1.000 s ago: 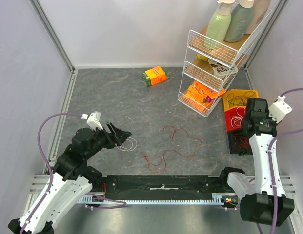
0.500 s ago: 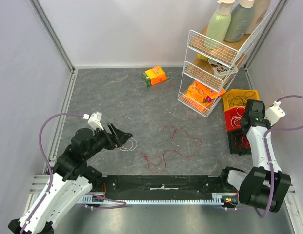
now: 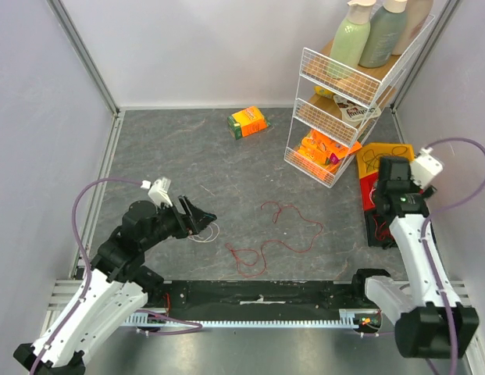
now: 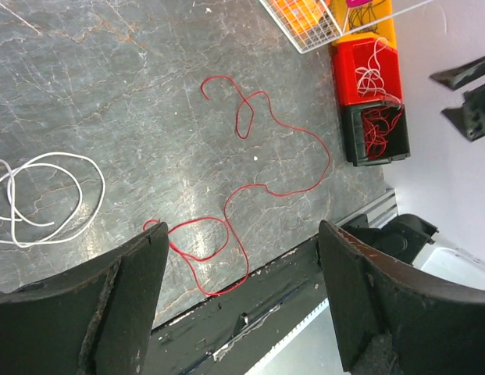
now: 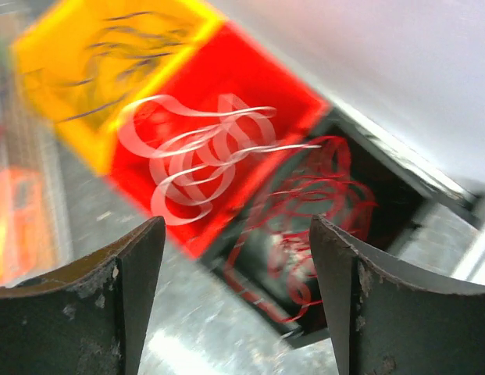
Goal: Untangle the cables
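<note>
Grey marbled tabletop [image 3: 226, 156], closed in by pale walls, was recorded from above. One long red cable [image 3: 283, 234] was laid in loose bends near the front middle, and one white cable [image 3: 205, 232] was coiled to its left, the two apart. The left gripper [image 3: 205, 216] was held just beside the white cable, jaws parted, nothing grasped. The right arm [image 3: 414, 242] was extended over three bins set in a row at the right edge: yellow bin [image 3: 402, 148] holding black cables [image 3: 375, 162], red bin [image 3: 369, 187], black bin [image 3: 376, 234]. One white wire rack [image 3: 336, 117], with bottles [image 3: 367, 35] on its top shelf, was stood just beside the yellow bin; one orange box [image 3: 248, 122] was laid near the back wall. From the left wrist, two fingers [image 4: 86, 305] were seen wide apart with a bend of the red cable and the black front rail between them. The red cable was spread on beyond them and the white cable lay at the left edge, neither touched. White cables [image 4: 373, 69] were noted in the red bin, red cables [image 4: 376, 129] in the black bin. From the right wrist, much blurred, the right gripper [image 5: 236, 234] was seen released and empty above the red and black bins, with the same contents logged and dark strands visible in the yellow bin.
</note>
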Available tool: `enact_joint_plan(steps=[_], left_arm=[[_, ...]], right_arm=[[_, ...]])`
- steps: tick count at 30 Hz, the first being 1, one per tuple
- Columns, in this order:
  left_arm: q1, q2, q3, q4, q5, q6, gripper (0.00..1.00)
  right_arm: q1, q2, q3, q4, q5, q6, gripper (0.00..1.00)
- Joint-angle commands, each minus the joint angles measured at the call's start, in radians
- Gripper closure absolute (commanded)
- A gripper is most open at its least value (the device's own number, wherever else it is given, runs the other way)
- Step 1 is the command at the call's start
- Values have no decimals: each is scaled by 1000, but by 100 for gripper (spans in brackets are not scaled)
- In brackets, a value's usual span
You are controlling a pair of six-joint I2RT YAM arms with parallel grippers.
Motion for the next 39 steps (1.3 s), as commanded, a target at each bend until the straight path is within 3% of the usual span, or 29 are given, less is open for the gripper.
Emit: enact_joint_plan(steps=[1,3,5,7,9,12,17,20,24,27,30,33,36,39], left_arm=[[5,67,-21,75,65,-9,17],[4,108,-35,108,111,-4,16],[4,159,-52,135,166,-1,17],[-6,208,-72,169,206,-9,13],[-39,246,-93,192,206,-23,10],[-142,291,-92,200,154,-35,9],[-268,372,-101,284,108,-50,17],[-305,436,-90,359,102,-46,20],[-346,492,-54,424,63,-17,17],[-366,504,-56,505,63,9,14],[-380,483,-70,592,63,66,11],[-382,405,-67,614,34,133,9],[-382,298,-70,660,31,225,6],[-382,245,-34,671,23,331,2]], right_arm=[[304,-31,95,-80,27,46,18],[482,-64,43,-52,-73,26,20],[651,-113,-61,78,-279,-50,20],[758,-110,-148,236,-547,-106,13],[825,-47,-173,268,-643,-85,9],[840,-21,-218,258,-621,-15,8],[834,50,-137,-33,-199,37,6],[836,126,-127,-73,-256,138,11],[868,125,-192,-26,-324,244,21],[869,126,-226,65,-410,207,42],[880,105,-201,131,-465,105,72],[914,65,-128,177,-556,-3,90],[941,42,-39,211,-709,-109,100],[957,70,70,188,-865,-175,100]])
